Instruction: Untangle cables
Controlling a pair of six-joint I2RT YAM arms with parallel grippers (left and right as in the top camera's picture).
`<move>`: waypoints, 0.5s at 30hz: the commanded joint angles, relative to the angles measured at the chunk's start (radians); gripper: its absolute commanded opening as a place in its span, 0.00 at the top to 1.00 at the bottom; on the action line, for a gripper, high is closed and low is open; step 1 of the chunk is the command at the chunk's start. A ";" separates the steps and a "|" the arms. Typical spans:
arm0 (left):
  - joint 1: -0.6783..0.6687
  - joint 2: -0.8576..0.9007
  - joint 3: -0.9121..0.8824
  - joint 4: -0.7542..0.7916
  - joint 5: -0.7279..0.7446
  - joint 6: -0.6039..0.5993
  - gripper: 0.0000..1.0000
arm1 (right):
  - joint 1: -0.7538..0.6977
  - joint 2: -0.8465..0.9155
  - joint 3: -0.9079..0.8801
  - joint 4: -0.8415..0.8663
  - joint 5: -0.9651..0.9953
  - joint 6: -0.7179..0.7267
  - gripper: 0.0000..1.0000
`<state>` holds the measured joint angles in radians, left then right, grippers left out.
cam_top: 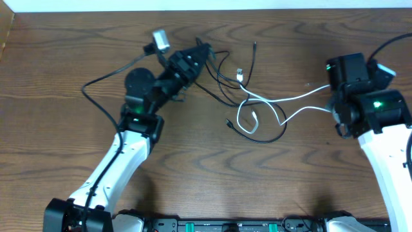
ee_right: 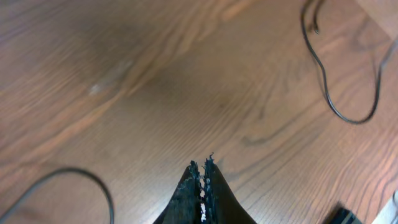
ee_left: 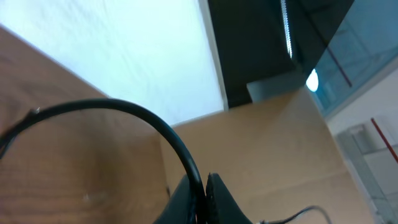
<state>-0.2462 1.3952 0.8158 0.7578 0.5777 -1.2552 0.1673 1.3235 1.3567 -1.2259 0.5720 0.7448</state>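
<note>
The left pincer [ee_left: 205, 186] is clenching on the black cable [ee_left: 124, 111], which is arcing out of the tips and away to the left in the wrist view. From overhead this pincer is reaching over the far middle of the table [cam_top: 290, 187]. The right pincer [ee_right: 203, 168] is pressing its tips tight together and pointing down at the wood. A fleck of white is showing between them, but I cannot tell whether that is the white cable [cam_top: 290, 98]. That cable is running from under the right arm leftward to the table's middle, where it is curling and crossing through the black cable's loose loops, just right of the left pincer.
</note>
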 commanded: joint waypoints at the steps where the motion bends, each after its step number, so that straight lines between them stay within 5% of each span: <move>1: 0.047 -0.024 0.006 0.007 0.018 0.025 0.93 | -0.050 0.013 0.002 0.064 -0.216 -0.108 0.99; 6: 0.050 -0.024 0.006 -0.019 0.013 0.106 0.92 | -0.014 0.024 0.002 0.141 -1.114 -0.824 0.99; 11: 0.050 -0.024 0.006 -0.217 -0.053 0.237 0.92 | -0.028 0.024 0.002 0.134 -1.637 -1.126 0.99; 15: 0.050 -0.024 0.006 -0.346 -0.107 0.273 0.93 | -0.076 0.024 0.002 0.178 -1.835 -1.158 0.99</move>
<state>-0.1997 1.3838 0.8177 0.4591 0.5282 -1.0676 0.1246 1.3476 1.3560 -1.0676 -0.9649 -0.2916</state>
